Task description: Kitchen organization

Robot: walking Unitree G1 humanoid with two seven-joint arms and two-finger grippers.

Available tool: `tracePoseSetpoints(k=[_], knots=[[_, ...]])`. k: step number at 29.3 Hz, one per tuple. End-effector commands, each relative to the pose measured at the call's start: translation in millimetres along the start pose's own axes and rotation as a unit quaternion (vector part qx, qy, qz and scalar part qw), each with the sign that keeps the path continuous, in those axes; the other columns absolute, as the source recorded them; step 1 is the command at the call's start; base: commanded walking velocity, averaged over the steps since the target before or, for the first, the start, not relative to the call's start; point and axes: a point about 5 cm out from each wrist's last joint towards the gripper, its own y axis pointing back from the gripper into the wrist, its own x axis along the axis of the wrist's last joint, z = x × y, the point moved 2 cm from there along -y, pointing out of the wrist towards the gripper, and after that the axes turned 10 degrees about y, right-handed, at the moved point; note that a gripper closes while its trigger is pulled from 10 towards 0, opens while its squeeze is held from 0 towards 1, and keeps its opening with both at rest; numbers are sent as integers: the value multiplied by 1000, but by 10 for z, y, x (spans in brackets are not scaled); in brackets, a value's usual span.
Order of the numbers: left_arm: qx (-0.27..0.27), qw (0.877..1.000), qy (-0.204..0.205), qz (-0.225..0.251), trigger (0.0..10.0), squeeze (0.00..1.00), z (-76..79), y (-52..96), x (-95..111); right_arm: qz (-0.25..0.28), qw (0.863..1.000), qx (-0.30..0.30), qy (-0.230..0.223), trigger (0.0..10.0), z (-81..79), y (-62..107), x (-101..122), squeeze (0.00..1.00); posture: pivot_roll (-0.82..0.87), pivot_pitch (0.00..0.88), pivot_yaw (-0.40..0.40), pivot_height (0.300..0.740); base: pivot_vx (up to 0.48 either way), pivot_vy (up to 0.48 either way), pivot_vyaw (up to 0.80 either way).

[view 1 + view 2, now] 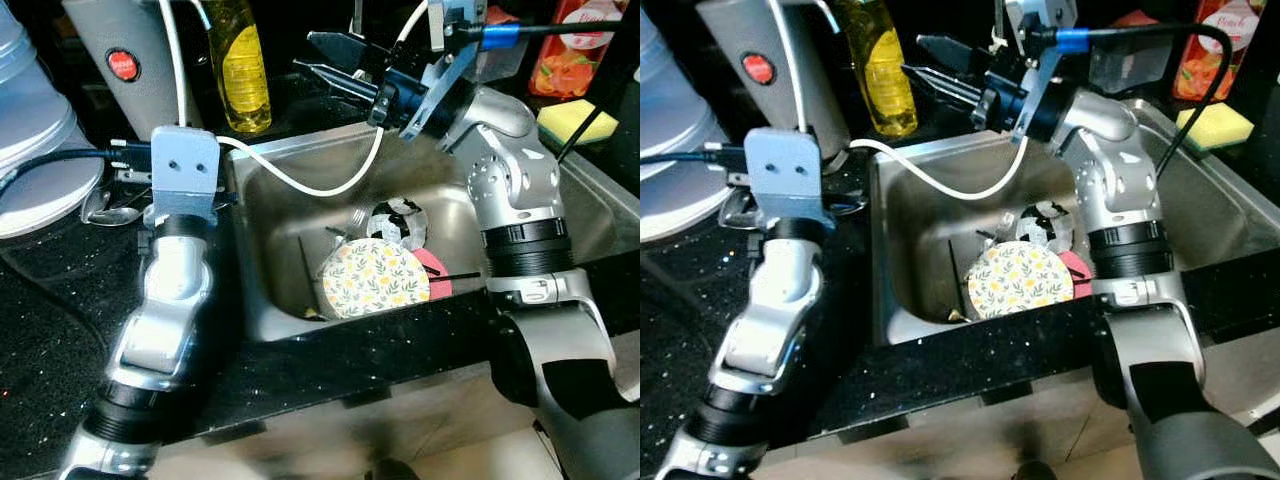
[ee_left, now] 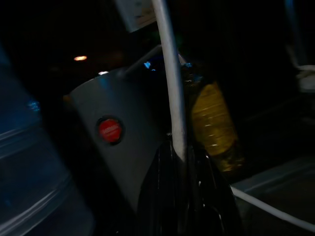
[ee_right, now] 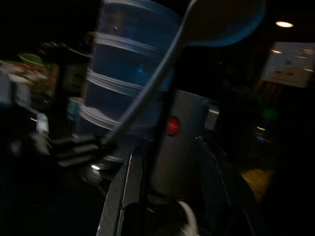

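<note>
Your right gripper (image 1: 940, 68) is open and empty above the counter behind the sink (image 1: 290, 300). Plates (image 1: 375, 278) remain inside; left jaws hold a spoon.

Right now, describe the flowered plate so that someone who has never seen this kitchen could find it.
Start at the steel sink set into the black counter. The flowered plate leans among the dishes at its bottom, beside a pink dish. It alone is cream with small yellow flowers and green leaves.
</note>
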Motion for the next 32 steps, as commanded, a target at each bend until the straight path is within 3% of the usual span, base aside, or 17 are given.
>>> tracePoseSetpoints(k=[1, 3, 5, 8, 10, 11, 12, 15, 18, 20, 22, 25, 26, 28, 29, 31, 32], knots=[[-31, 999, 9, -13, 10000, 0, -54, -49, 48, -22, 999, -29, 14, 10000, 97, 128, -57, 0, -101, 65, 86, 740, 0, 0, 0], [-46, 998, 21, -25, 10000, 0, -55, -64, 39, -40, 998, -40, 22, 10000, 137, 199, -105, 0, -101, 65, 86, 740, 0, 0, 0], [-105, 993, 23, -51, 10000, 0, -36, -107, 2, -91, 992, -80, 18, 10000, 249, 392, -251, 0, -99, 66, 82, 740, 0, 0, 0], [-167, 981, 3, -96, 10000, 0, -64, -162, -74, -132, 985, -106, 10, 10000, 314, 619, -344, 0, -110, 66, 88, 740, 0, 0, 0], [-177, 978, 0, -112, 10000, 0, -80, -175, -99, -142, 984, -111, 13, 10000, 325, 668, -355, 0, -110, 66, 88, 740, 0, 0, 0], [-235, 962, -8, -136, 10000, 0, -73, -207, -93, -163, 980, -113, 23, 10000, 336, 827, -363, 0, -119, 67, 94, 740, 0, 0, 0], [-257, 956, -11, -140, 10000, 0, -64, -213, -84, -171, 978, -114, 26, 10000, 339, 877, -366, 0, -124, 66, 100, 740, 0, 0, 0], [-296, 935, 28, -193, 10000, 0, -48, -221, -134, -192, 972, -128, 33, 10000, 379, 979, -387, 0, -130, 65, 105, 740, 0, 0, 0], [-370, 899, 77, -222, 10000, 0, 46, -297, -113, -207, 965, -159, 34, 10000, 485, 1096, -364, 0, -142, 62, 112, 740, 0, 0, 0], [-389, 887, 79, -238, 10000, 0, 74, -335, -120, -207, 964, -161, 34, 10000, 497, 1102, -353, 0, -147, 59, 117, 740, 0, 0, 0], [-394, 883, 80, -243, 10000, 0, 79, -346, -121, -208, 964, -161, 35, 10000, 499, 1104, -350, 0, -147, 59, 117, 740, 0, 0, 0], [-446, 844, 97, -282, 10000, 0, 235, -385, -223, -217, 962, -163, 26, 10000, 500, 1124, -378, 0, -153, 54, 122, 740, 0, 0, 0], [-455, 832, 88, -305, 10000, 0, 314, -403, -370, -227, 960, -165, 22, 10000, 504, 1142, -416, 0, -156, 53, 125, 740, 0, 0, 0], [-458, 826, 83, -318, 10000, 0, 347, -408, -443, -232, 958, -166, 20, 10000, 506, 1152, -436, 0, -158, 53, 126, 740, 0, 0, 0], [-474, 808, 86, -339, 10000, 0, 439, -389, -550, -245, 955, -167, 13, 10000, 505, 1192, -478, 0, -160, 54, 126, 740, 0, 0, 0], [-480, 803, 88, -343, 10000, 0, 457, -386, -563, -247, 955, -167, 11, 10000, 505, 1201, -485, 0, -160, 54, 126, 740, 0, 0, 0], [-488, 797, 78, -348, 10000, 0, 542, -397, -609, -260, 953, -158, 15, 10000, 475, 1231, -516, 0, -165, 57, 129, 740, 0, 0, 0]])
